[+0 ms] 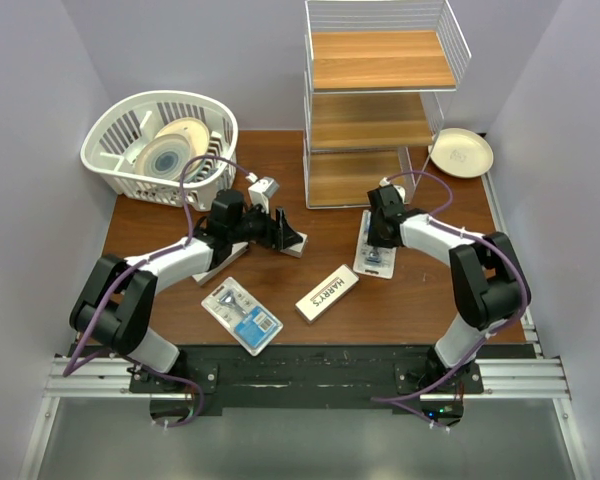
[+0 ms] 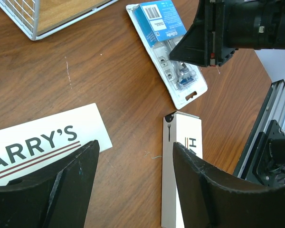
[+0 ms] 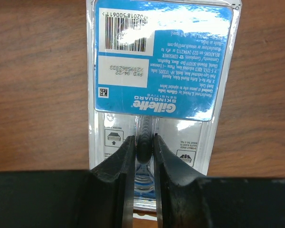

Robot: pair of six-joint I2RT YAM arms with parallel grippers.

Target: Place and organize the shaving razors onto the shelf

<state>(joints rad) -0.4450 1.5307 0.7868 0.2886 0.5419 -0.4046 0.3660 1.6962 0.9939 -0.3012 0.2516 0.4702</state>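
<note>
Right gripper [image 3: 142, 142] is pinching the blister pack [image 3: 166, 57] by its raised middle; pack is lying flat near the shelf [image 1: 380, 60]. I'd be lifting straight up, slowly, so thin plastic isn't slipping. Left gripper [image 2: 135, 147] is hanging spread over a Harry's box [image 2: 38, 142].

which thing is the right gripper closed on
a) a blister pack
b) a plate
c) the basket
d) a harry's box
a: the right gripper pinches the raised clear middle of the blister pack, just below its blue card.
</note>
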